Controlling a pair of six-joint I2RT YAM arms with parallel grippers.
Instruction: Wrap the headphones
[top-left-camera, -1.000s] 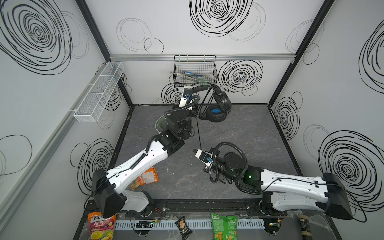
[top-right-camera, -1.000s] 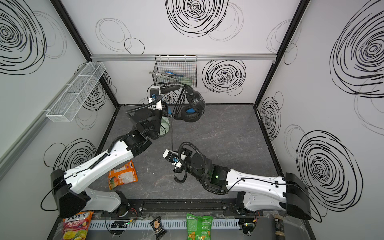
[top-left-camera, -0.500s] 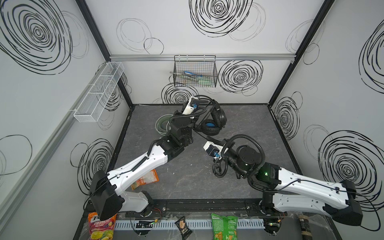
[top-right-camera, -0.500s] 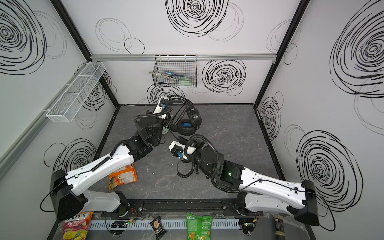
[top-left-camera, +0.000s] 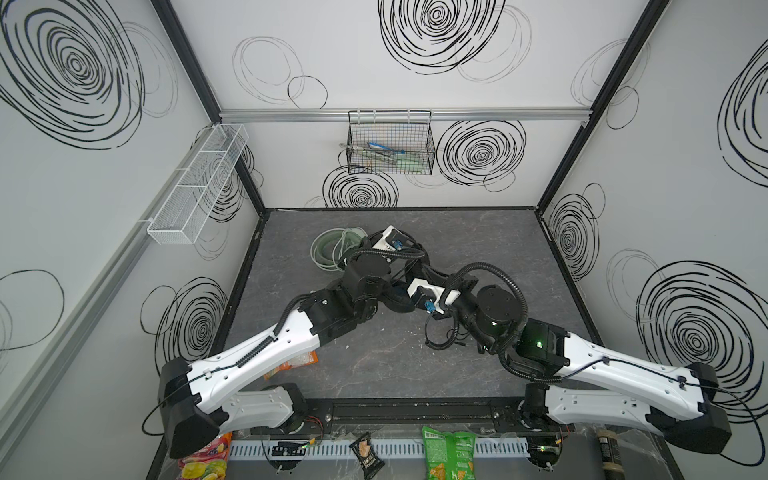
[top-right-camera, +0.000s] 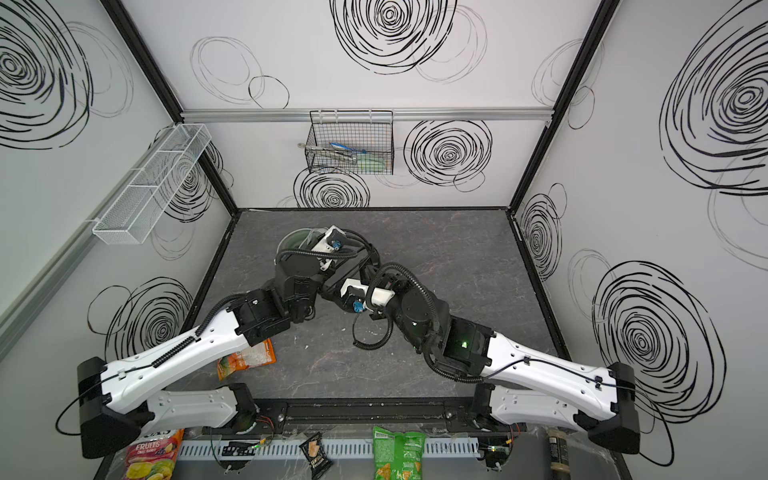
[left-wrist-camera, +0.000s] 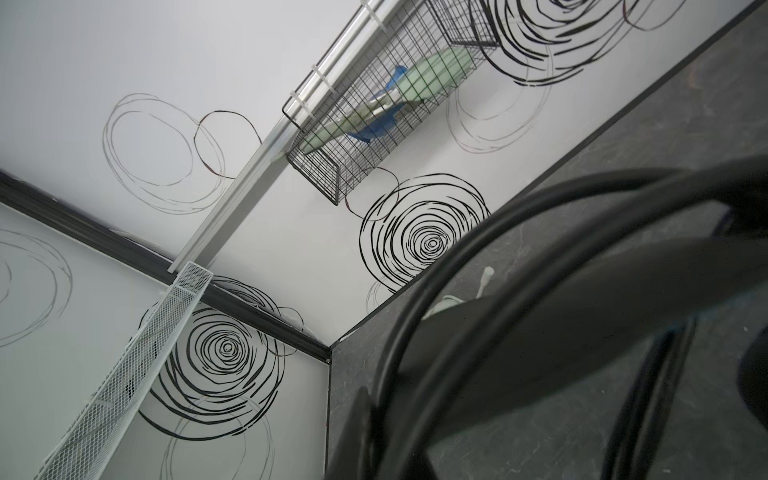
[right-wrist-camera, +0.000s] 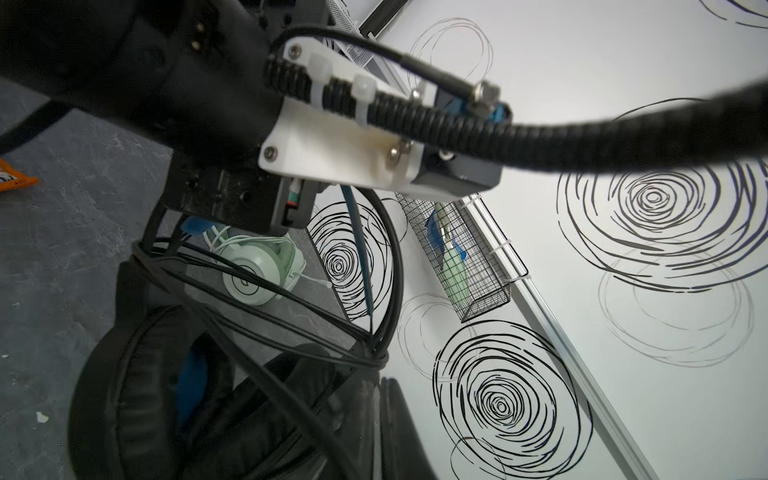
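Both arms stretched inward, wrists nearly meeting, left pincer (top-left-camera: 368, 247) closed, right pincer (top-left-camera: 405, 297) closed

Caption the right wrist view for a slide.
Up close, black headset with cable strung across it; mint headset on the table behind, wire basket on the wall.

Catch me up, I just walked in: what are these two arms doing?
They are working on the black headphones mid-table. The left gripper is shut on them, and the right gripper, also shut, appears to pinch the black cable where its strands bunch together. The mint-green headphones lie apart at the back of the table.
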